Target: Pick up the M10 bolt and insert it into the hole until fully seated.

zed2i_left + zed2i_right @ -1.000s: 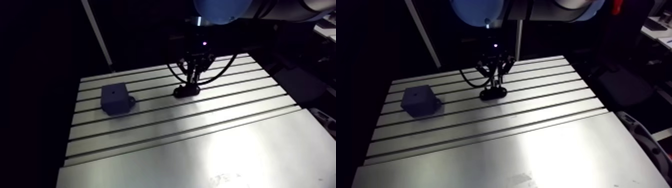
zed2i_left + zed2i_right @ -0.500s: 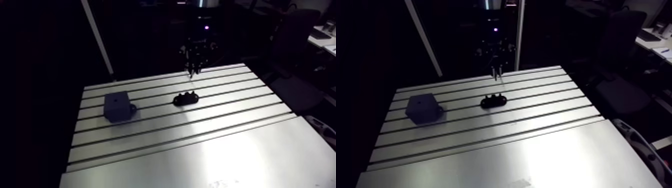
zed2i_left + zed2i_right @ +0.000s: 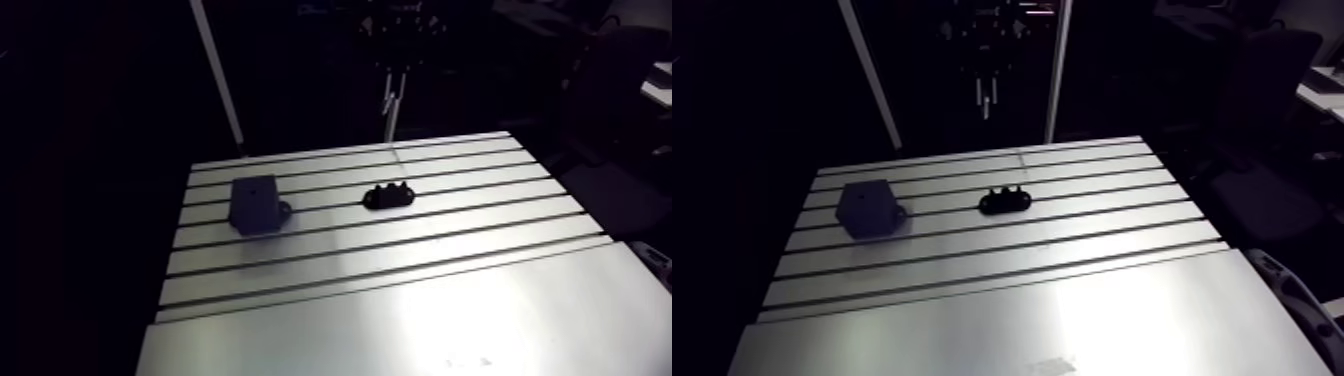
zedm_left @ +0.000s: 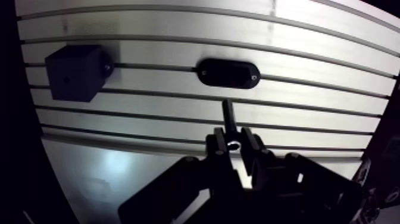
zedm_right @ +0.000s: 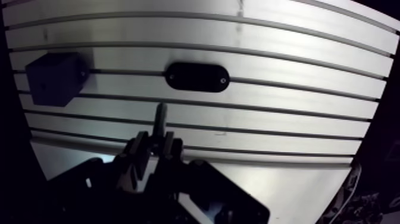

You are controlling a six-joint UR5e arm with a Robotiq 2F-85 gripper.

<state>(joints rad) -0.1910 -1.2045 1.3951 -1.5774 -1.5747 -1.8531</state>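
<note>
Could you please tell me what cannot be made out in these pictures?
- The bolt: wrist view, its head is hidden between the fingers of the gripper.
- The block: both views, its hole is too small and dark to confirm.
- The black holder: wrist view, its top detail is lost in its dark surface.

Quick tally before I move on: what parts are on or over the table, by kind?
bolt, held in the end effector: 1
dark block: 1
black oval holder: 1
Total: 3
</note>
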